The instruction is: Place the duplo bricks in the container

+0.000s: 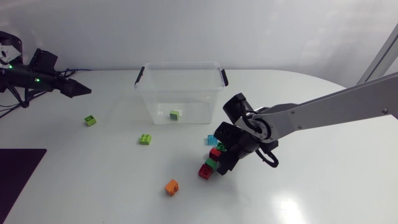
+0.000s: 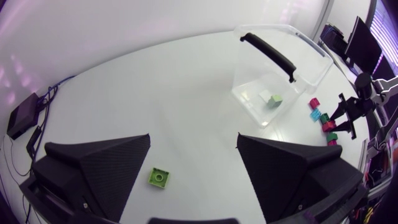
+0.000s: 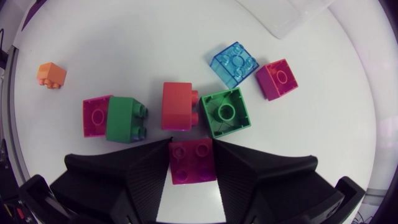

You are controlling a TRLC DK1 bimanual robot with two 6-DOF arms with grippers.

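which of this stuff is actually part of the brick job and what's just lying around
Job: clear container; green brick inside it; lime brick; second lime brick; orange brick; cluster of red, green, blue, magenta bricks; magenta brick in the right hand.
Lying about: small black box with cables, at the table's edge.

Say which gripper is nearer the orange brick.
Right. The right gripper, shut on a magenta brick, is some way from the orange brick; the left gripper is far across the table.

Overhead, magenta brick (image 3: 193, 163) hidden under right tool (image 1: 222, 167).
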